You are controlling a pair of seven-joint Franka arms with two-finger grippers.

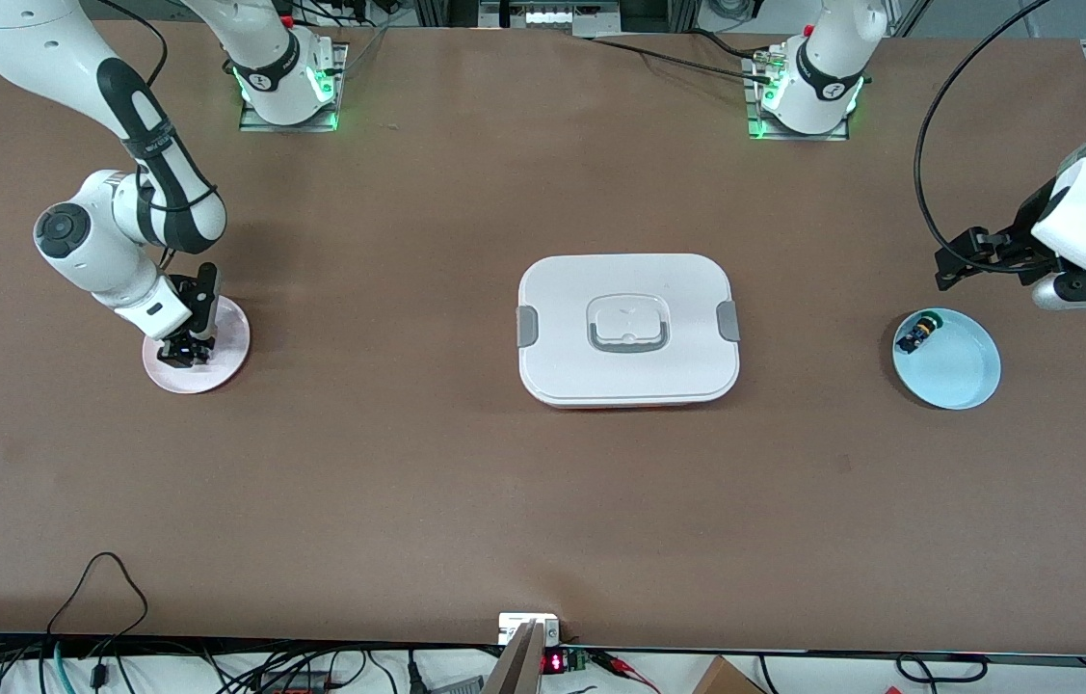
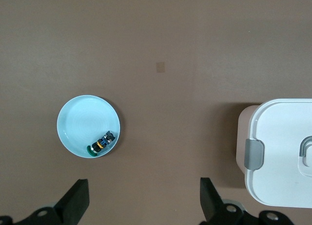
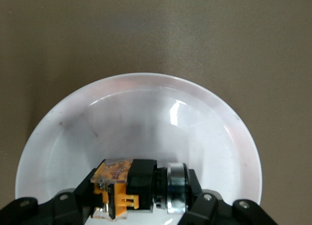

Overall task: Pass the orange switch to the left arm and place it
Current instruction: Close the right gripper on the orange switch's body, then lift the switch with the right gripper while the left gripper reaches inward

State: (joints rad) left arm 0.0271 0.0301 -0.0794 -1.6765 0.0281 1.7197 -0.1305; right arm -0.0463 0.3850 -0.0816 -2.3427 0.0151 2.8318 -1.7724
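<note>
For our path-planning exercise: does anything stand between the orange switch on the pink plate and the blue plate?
Yes. The box sits mid-table, directly between the pink plate, where the right claw grips the orange switch, and the blue plate near the waiting left claw.

A brown table (image 1: pixel 465 482) carries three things. The white box (image 1: pixel 628 330) sits at its middle, lid on, grey clips at both ends. A pink plate (image 1: pixel 226 339) lies toward the right arm's end, a blue plate (image 1: pixel 957 371) toward the left arm's end, each well apart from the box. The two arm bases stand along the table's edge farthest from the front camera.
</note>
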